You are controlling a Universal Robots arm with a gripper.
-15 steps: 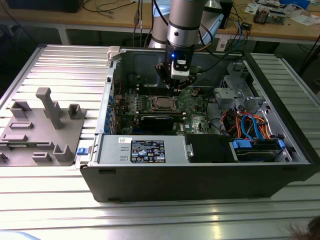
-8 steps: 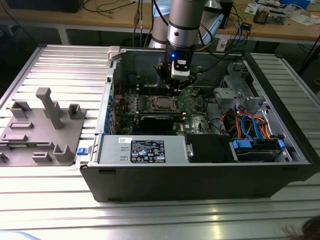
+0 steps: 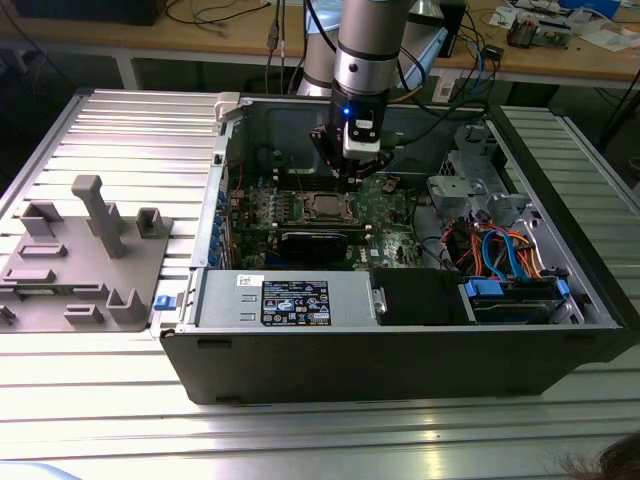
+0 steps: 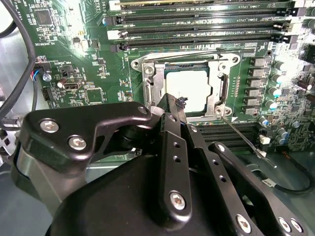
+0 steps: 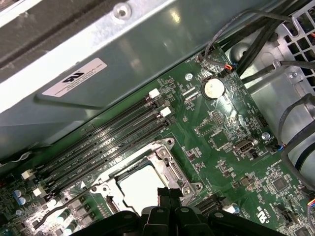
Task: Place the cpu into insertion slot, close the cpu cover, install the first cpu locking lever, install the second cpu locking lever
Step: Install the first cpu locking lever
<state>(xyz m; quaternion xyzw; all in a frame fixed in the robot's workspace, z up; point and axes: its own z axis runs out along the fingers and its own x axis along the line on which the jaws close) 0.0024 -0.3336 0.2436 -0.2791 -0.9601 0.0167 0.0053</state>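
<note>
The cpu lies flat in the insertion slot, its pale silver top showing through the window of the cpu cover. The cover lies down around the chip and hides the contact field. One thin locking lever sticks out at an angle from a corner of the socket. A second lever runs along the side next to the memory slots. My gripper hovers just over the socket's edge with its black fingers shut together and nothing between them. In the exterior view the gripper hangs above the socket inside the case.
The green motherboard sits in an open black computer case. Memory slots flank the socket. A long black card lies nearer the front. Blue and orange cables fill the exterior view's right. A grey fixture stands outside on the left.
</note>
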